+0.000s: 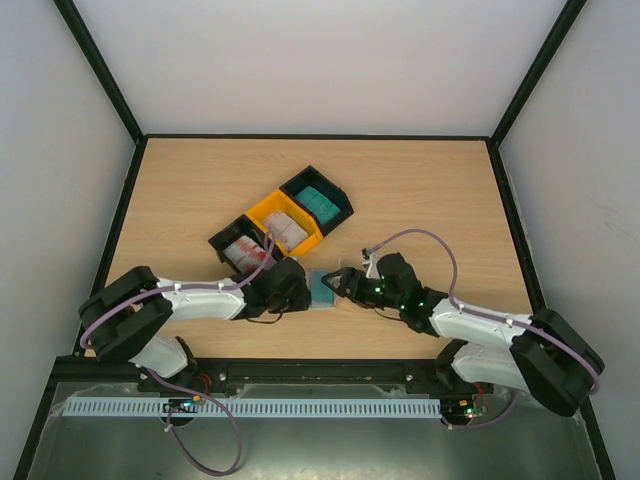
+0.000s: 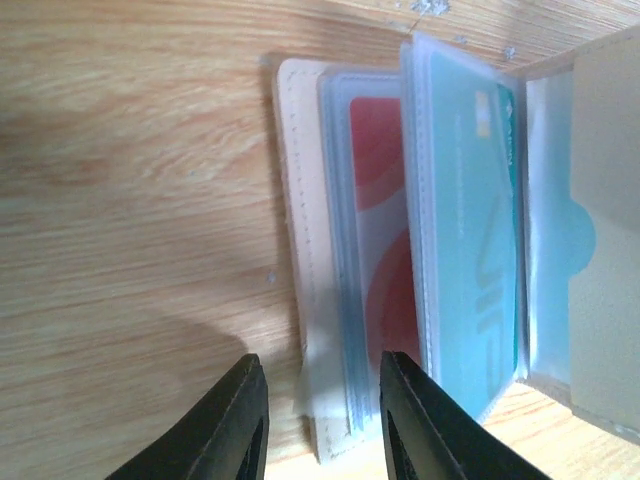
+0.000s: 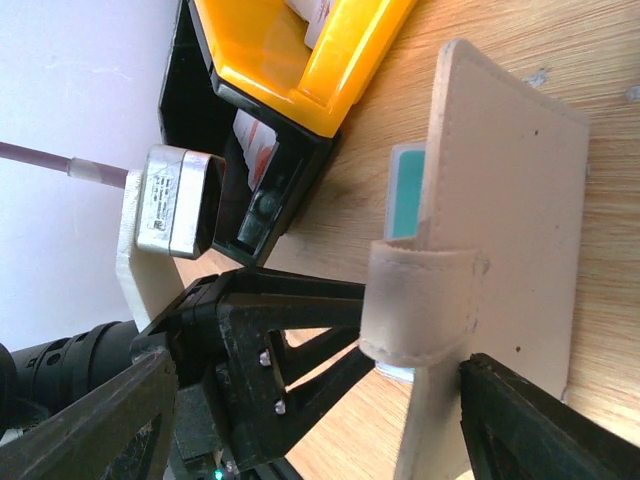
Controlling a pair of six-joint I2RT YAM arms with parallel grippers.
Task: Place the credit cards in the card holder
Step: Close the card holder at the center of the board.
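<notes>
The card holder (image 1: 325,288) lies opened on the worktop (image 1: 430,190), right between the two end effectors, with its spread running left to right from one to the other. The left end effector (image 2: 322,372) stands part open, its fingers either side of the near corner of the flat beige cover and not clearly pinching it. The right end effector (image 1: 338,284) is spread wide around the raised cover flap (image 3: 500,250), with the snap tab (image 3: 420,300) facing its camera. One finger sits close to the flap's edge and the other is well apart from it.

The loose cards lie beyond the holder and to its left, in a joined row of trays running diagonally from near-left to far-right. The left arm is the nearer one, since its wrist sits just beside the near black tray (image 1: 228,230).

- One holder, with two sleeves already filled: one red card (image 2: 385,250) and one teal card (image 2: 470,260).
- Three trays: the near black one holds red-blotched cards (image 1: 242,255), the yellow tray (image 1: 262,203) holds white-grey cards (image 1: 287,230), and the far black tray (image 1: 296,177) holds teal cards (image 1: 322,205).
- From above, each tray seems to hold a small stack, but I cannot count how many cards are in any of them.
</notes>
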